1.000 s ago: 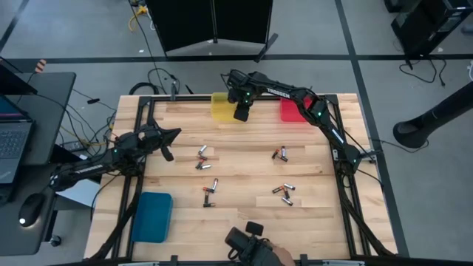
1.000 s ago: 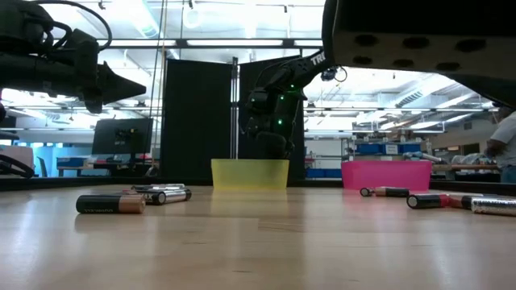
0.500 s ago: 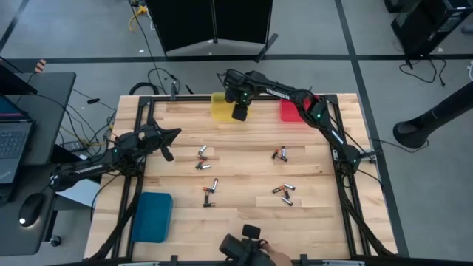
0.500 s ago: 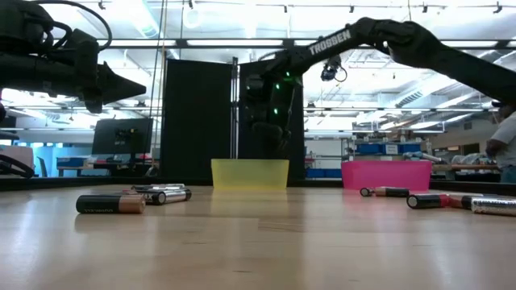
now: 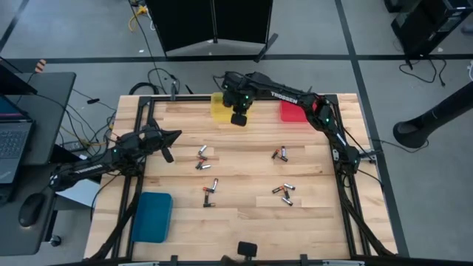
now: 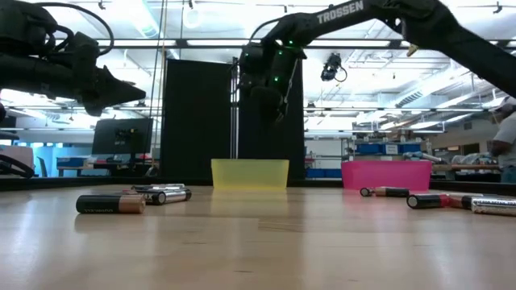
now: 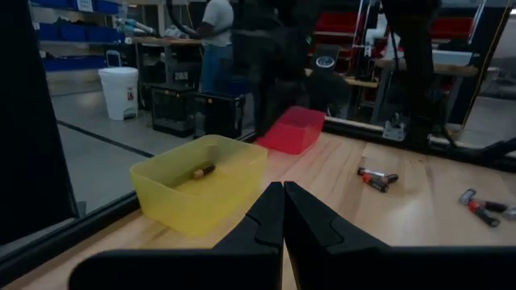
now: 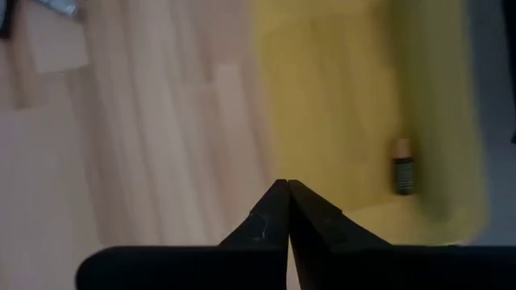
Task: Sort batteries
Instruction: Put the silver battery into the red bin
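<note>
Batteries lie flat on the wooden table in loose groups (image 5: 202,155) (image 5: 209,192) (image 5: 279,154) (image 5: 283,193). One battery (image 8: 402,174) lies on the floor of the yellow bin (image 5: 219,106), and it also shows in the left wrist view (image 7: 201,171). My right gripper (image 5: 238,118) hangs high above the near side of the yellow bin (image 6: 250,174), pointing steeply down, shut, with nothing between its fingers (image 8: 280,189). My left gripper (image 5: 176,134) waits at the table's left side, level and shut (image 7: 282,189), and holds nothing.
A red bin (image 5: 293,111) stands at the far edge to the right of the yellow one. A blue bin (image 5: 151,216) sits at the near left corner. A dark object (image 5: 246,249) shows at the near edge. A person (image 6: 506,149) stands beyond the table.
My right gripper has risen well clear of the yellow bin and drawn a little toward the table's near edge. The person's hand at the near edge has pulled back out of the high view.
</note>
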